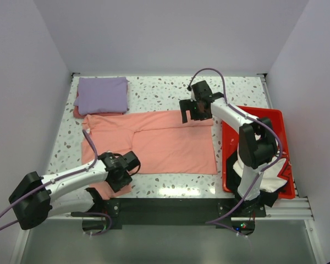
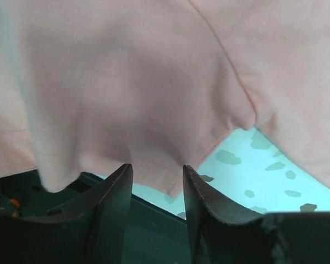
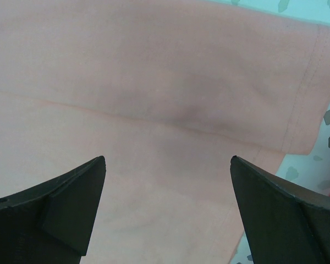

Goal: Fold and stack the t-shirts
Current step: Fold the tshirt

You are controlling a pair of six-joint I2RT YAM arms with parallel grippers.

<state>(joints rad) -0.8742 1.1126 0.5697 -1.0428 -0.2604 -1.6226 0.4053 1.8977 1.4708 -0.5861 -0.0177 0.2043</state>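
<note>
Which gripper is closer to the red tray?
Right. The right gripper hovers over the far right edge of the salmon shirt, just left of the tray; the left gripper is at the shirt's near left corner, far from it.

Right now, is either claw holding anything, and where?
Right claw open, holding nothing. Left claw straddles the near-left edge of the salmon shirt; a hold cannot be told.

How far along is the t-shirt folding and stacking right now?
Done: lavender t-shirt folded at the far-left corner. In hand: salmon t-shirt partly folded, left claw at its near sleeve, right claw open over its far edge. Left: finish that fold, stack it, then the white garment in the red tray.
</note>
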